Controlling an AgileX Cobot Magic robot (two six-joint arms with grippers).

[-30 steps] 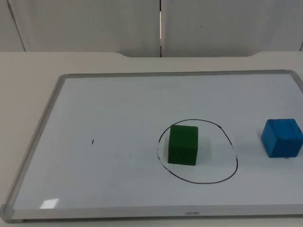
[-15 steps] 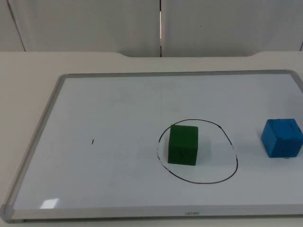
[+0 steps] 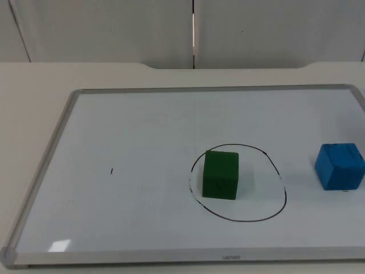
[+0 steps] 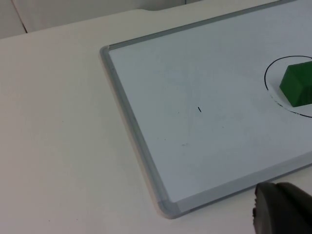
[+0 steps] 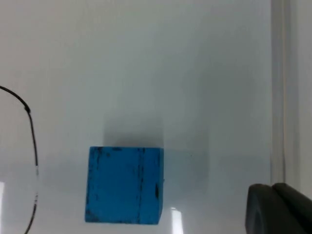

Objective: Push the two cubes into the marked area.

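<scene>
The counter was white and ended at a grey partition wall. A whiteboard with a grey metal frame lay flat on it and took up most of the surface. It also showed in the left wrist view and the right wrist view.

A hand-drawn black circle marked the target area on the board, right of centre. Part of its line also showed in the left wrist view and the right wrist view.

The green cube sat inside the circle, toward its left side, close to the line but not over it. It rested flat on the board; the left wrist view showed it too.

The blue cube sat on the board outside the circle, to its right and apart from the line, near the board's right edge. In the right wrist view it sat flat with scuffed dark marks on its faces.

A short black pen tick sat on the board well left of the circle.

Left end effector: one black fingertip hung over the board's near edge, touching nothing. Right end effector: a black fingertip hung beside the blue cube, clear of it. Couldn't tell how far open either one was.
</scene>
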